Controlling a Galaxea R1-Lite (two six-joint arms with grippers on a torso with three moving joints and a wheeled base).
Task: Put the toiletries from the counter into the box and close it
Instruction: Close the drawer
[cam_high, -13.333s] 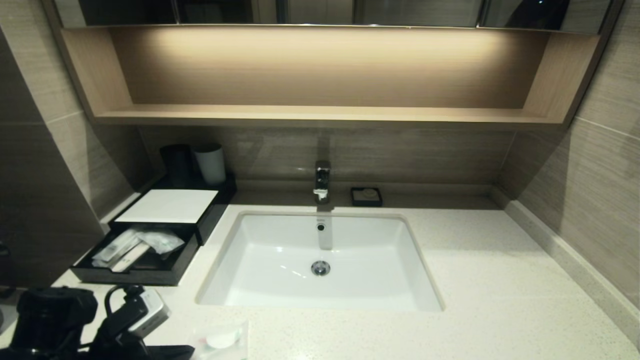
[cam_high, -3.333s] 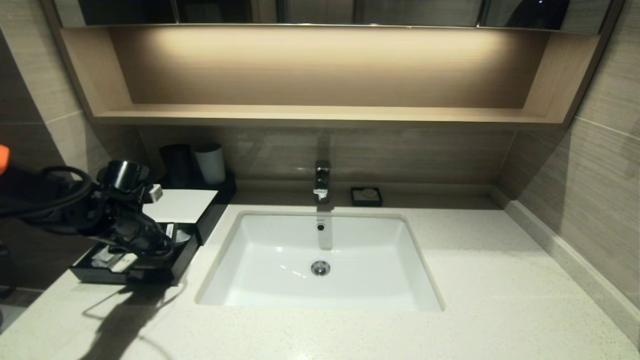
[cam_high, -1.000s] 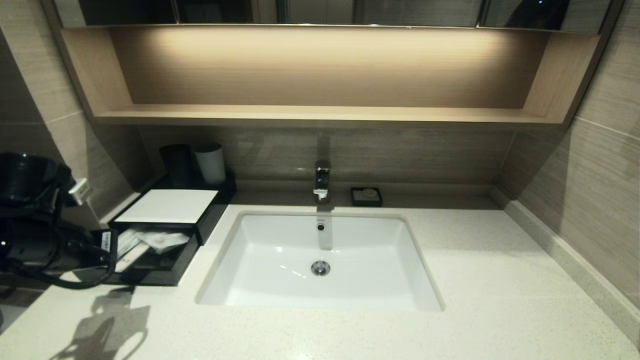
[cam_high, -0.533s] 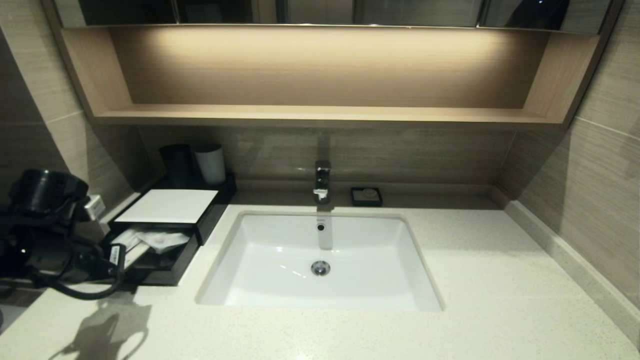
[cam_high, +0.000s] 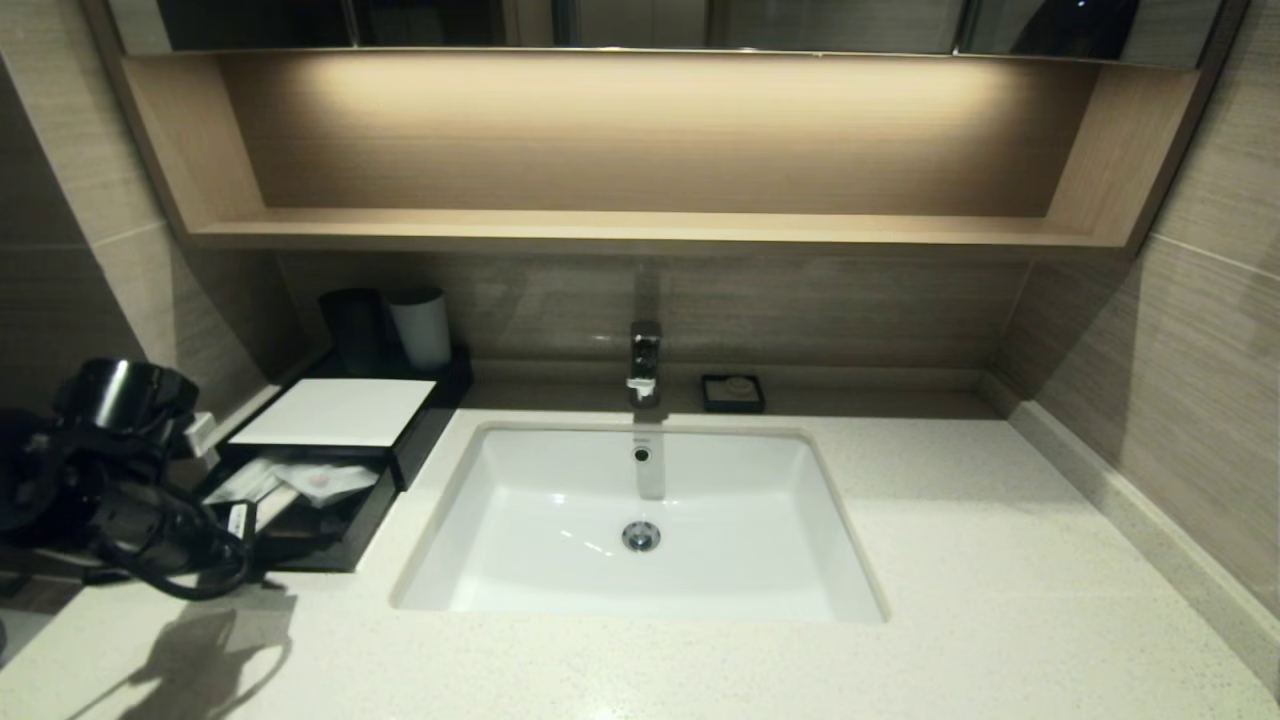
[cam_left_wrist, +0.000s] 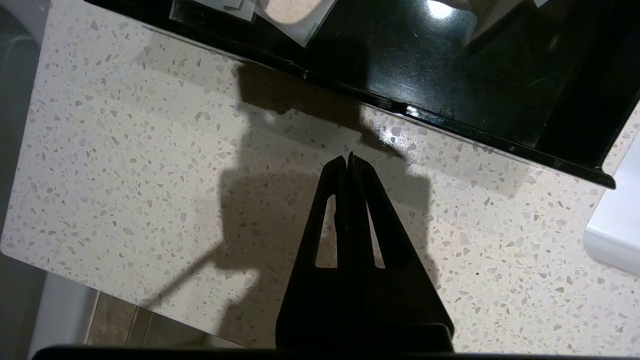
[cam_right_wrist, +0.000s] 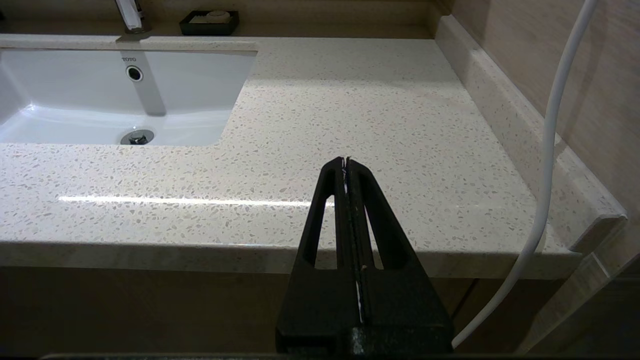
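Observation:
The black box (cam_high: 420, 425) with a white panel on top stands at the left of the counter (cam_high: 950, 560). Its drawer (cam_high: 330, 545) is pulled out toward me. The clear-wrapped toiletries (cam_high: 315, 480) lie inside it; one packet with a pale disc (cam_left_wrist: 290, 12) shows in the left wrist view. My left gripper (cam_high: 258, 572) (cam_left_wrist: 347, 159) is shut and empty. It hovers over the counter just short of the drawer's front wall (cam_left_wrist: 450, 120). My right gripper (cam_right_wrist: 346, 161) is shut and empty, parked off the counter's front right edge; the head view does not show it.
A white sink (cam_high: 640, 520) with a tap (cam_high: 645, 360) fills the middle of the counter. Behind it sits a small black dish (cam_high: 732, 393). Two cups (cam_high: 420, 328) stand on the back part of the box. A white cable (cam_right_wrist: 550, 150) hangs beside my right gripper.
My left arm has moved right, toward the drawer's front. Earlier it carried a packet from the counter's front edge into the drawer. The drawer stays pulled out.

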